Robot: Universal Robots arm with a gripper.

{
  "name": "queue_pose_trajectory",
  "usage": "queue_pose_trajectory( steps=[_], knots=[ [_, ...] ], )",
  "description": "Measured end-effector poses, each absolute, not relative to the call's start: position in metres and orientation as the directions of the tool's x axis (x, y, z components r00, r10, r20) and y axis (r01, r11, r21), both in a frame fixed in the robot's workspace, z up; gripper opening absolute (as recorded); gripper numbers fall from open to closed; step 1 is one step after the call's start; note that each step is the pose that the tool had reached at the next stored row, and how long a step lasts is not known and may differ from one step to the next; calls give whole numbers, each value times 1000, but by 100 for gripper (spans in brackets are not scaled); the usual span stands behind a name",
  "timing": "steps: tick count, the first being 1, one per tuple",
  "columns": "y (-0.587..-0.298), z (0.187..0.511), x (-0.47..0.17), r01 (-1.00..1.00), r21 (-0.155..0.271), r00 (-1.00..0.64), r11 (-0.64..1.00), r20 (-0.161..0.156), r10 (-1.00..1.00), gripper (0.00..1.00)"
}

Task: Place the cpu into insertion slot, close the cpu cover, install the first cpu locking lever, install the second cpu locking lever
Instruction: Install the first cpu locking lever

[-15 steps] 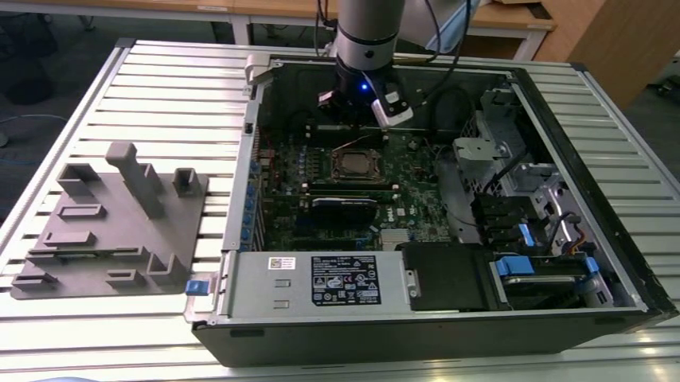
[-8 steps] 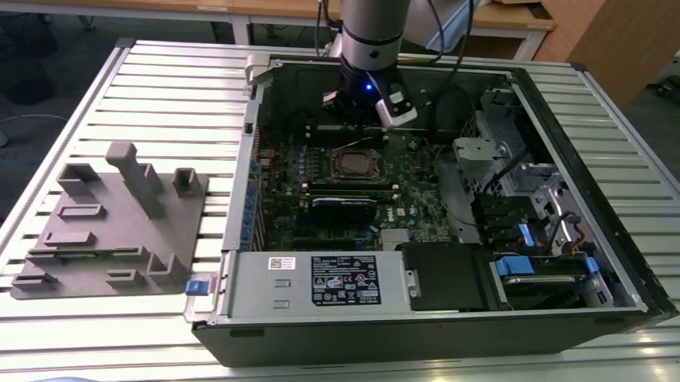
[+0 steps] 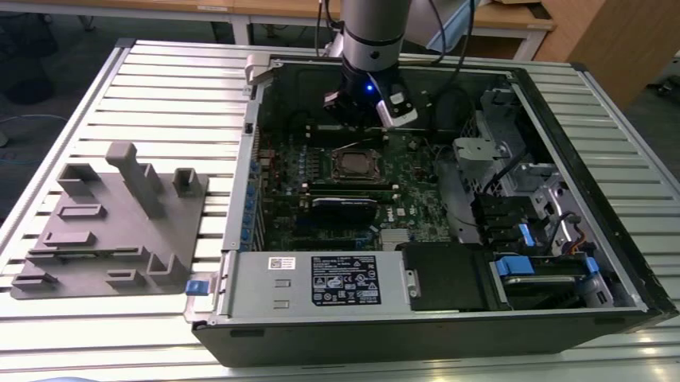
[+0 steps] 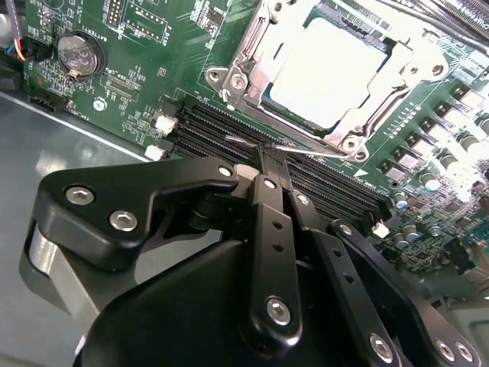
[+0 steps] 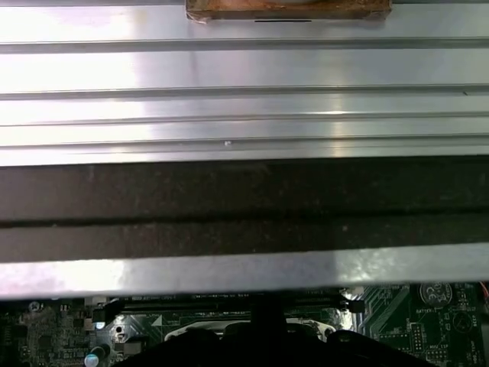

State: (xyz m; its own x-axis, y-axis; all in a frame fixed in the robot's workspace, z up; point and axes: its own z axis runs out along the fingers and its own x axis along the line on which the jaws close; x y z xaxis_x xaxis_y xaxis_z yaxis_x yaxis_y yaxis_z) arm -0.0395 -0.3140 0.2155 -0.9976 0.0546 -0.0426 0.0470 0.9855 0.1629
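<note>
Inside the computer case (image 3: 425,344), the fingers (image 4: 269,206) are clenched shut, tips touching a thin lever (image 4: 315,151).

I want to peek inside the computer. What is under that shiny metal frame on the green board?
The cpu: its grey top shows through the window of the cover. The cover hides the cpu's edges, and the slot below the cpu is covered, so it cannot be seen.

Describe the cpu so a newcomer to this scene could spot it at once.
Look into the open computer case on the slatted table and find the green board on its floor. Near the board's middle sits a silvery metal frame. The cpu is the flat, plain, pale grey square inside it, unlike the long black slots alongside.
</note>
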Motion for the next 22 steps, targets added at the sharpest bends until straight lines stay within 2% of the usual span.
queue_pose_trajectory(
  steps=[22],
  knots=[
    [-314, 208, -39, 163, 162, -984, 973, -47, 173, 11]
  ],
)
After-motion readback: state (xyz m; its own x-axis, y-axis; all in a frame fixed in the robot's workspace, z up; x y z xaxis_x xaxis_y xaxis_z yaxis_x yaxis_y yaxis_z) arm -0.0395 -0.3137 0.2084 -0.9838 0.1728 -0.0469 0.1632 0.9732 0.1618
